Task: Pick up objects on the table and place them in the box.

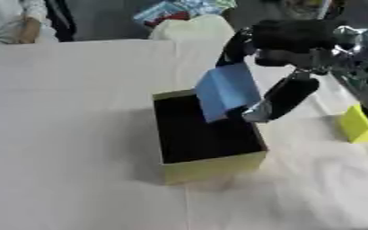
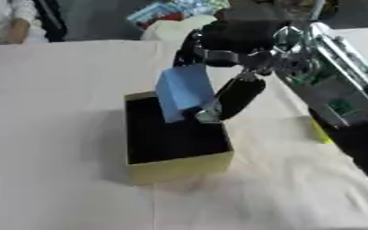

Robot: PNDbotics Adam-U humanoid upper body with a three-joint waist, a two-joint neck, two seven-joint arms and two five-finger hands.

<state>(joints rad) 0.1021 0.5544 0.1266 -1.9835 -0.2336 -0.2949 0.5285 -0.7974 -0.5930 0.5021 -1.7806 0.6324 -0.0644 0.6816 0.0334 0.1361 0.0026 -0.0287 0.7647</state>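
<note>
My right hand (image 1: 285,40) comes in from the upper right and is shut on a blue box (image 1: 227,90), pinched between fingers above and the thumb (image 1: 281,99) below. The blue box hangs tilted over the far right part of an open yellow box (image 1: 211,167) with a dark inside, standing at the table's centre. A yellow block (image 1: 357,125) lies on the white cloth at the right edge. My left hand does not show in either view.
White cloth (image 1: 69,134) covers the table. A white rounded object (image 1: 189,28) sits at the far edge, with colourful items behind it. A person sits at the far left corner. My right arm's metal parts (image 2: 328,85) fill the right side.
</note>
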